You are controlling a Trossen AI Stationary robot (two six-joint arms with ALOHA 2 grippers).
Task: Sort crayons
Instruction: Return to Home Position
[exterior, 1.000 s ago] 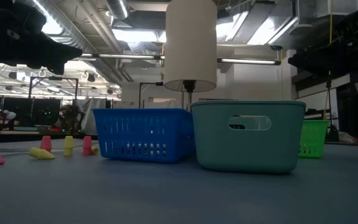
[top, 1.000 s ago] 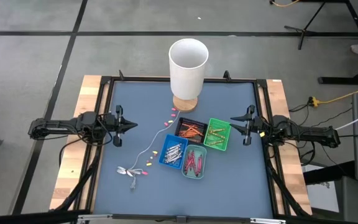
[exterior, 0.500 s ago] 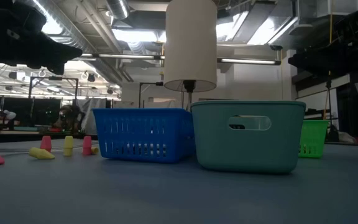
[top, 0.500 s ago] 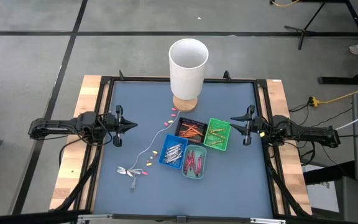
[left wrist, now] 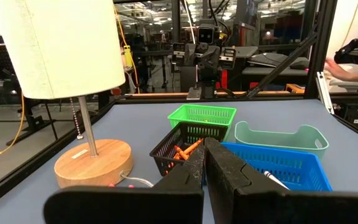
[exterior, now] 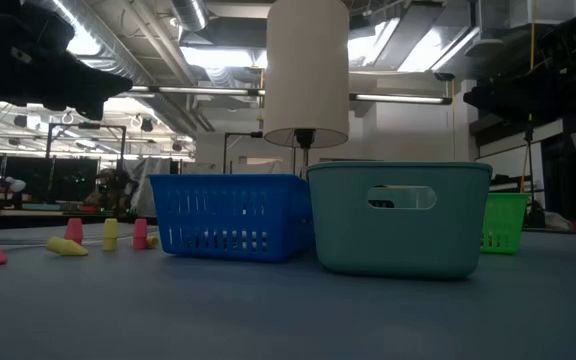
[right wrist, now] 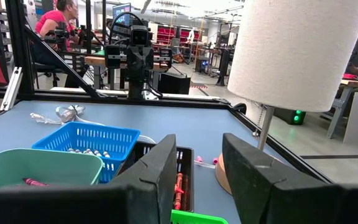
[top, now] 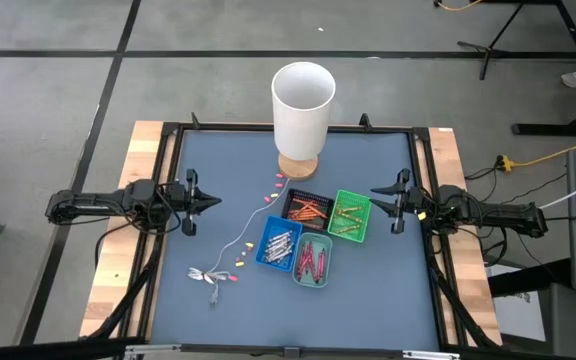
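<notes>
Blue-grey tabletop (top: 368,290), seen from above. Farthest before the white lamp (top: 303,100), a teal tray (top: 296,273) holds red crayons (top: 311,258) and a blue tray (top: 261,252) holds pale grey crayons (top: 279,242). Nearer the lamp, a black tray (top: 290,205) holds orange crayons (top: 309,210). Left of the lamp my left tool (top: 211,203) waits, fingers together; right of it, my right tool (top: 379,198), fingers apart.

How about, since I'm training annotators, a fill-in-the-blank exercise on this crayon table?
The orange crayons lie in a bin coloured ____. The pale grey crayons lie in a basket coloured ____. The left gripper is shut; the right gripper is ____.
Missing words: black; blue; open.
</notes>
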